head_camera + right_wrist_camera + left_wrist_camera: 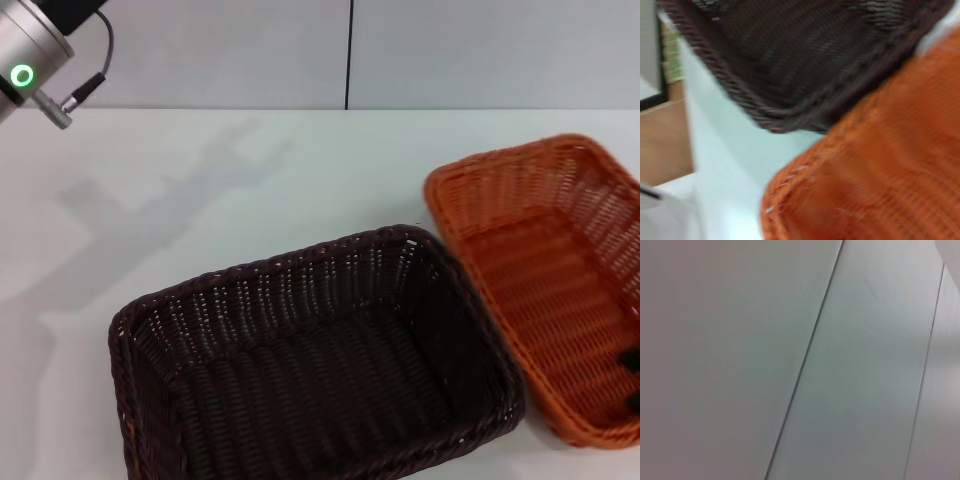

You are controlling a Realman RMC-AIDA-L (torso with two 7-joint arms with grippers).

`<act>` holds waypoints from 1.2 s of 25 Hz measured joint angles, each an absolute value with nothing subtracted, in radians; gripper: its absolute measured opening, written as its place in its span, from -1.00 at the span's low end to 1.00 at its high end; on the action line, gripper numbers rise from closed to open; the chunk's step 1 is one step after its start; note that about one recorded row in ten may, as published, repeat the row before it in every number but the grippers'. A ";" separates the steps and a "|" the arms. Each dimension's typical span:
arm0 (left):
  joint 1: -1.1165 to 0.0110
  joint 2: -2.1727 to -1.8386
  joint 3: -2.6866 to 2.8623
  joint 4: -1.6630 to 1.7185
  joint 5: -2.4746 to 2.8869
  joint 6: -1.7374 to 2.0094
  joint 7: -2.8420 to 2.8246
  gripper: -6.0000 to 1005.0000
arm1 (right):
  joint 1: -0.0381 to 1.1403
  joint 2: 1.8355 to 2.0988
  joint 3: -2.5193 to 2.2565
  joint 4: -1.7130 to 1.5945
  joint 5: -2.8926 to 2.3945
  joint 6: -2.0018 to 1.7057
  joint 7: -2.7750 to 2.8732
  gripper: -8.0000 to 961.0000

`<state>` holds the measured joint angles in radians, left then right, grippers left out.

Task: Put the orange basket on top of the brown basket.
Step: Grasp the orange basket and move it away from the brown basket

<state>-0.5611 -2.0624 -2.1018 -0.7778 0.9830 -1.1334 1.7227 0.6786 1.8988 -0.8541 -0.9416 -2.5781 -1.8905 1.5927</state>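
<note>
Orange basket (545, 280) touching brown basket's (310, 360) right side on tabletop (200, 190); right gripper (630, 375) at its near-right corner, part open; left arm parked far-left.

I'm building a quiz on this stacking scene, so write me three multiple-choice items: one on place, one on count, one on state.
1. Where does the orange basket sit relative to the brown basket?
A. On the robot's right of it
B. Stacked on it
C. On the robot's left of it

2. How many baskets are on the table?
A. One
B. Two
C. Three

3. How does the brown basket stand?
A. Upside down
B. On its side
C. Upright, opening upward

Answers: 1 A, the head view shows orange to the right, side by side. 2 B, one orange and one brown. 3 C, its inner floor is visible.
</note>
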 joint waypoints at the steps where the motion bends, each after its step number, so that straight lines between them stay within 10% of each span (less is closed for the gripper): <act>1: -0.564 -2.061 -2.106 -0.778 0.983 -1.133 1.723 0.60 | 0.680 1.906 -0.859 -0.942 -2.578 -1.905 1.589 0.08; 15: -0.566 -2.059 -2.146 -0.791 0.982 -1.133 1.717 0.59 | 0.632 2.073 -0.976 -1.076 -2.595 -2.115 1.594 0.08; 25: -0.565 -2.060 -2.148 -0.783 0.983 -1.137 1.716 0.60 | 0.644 2.026 -0.821 -1.096 -2.554 -2.149 1.595 0.08; 30: -0.559 -2.059 -2.150 -0.782 0.983 -1.138 1.715 0.60 | 0.657 1.949 -0.654 -1.227 -2.485 -2.174 1.636 0.08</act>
<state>-0.5589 -2.0593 -2.1500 -0.7822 0.9830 -1.1379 1.7153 0.6570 1.9488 -0.6538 -1.2271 -2.4851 -2.1745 1.6363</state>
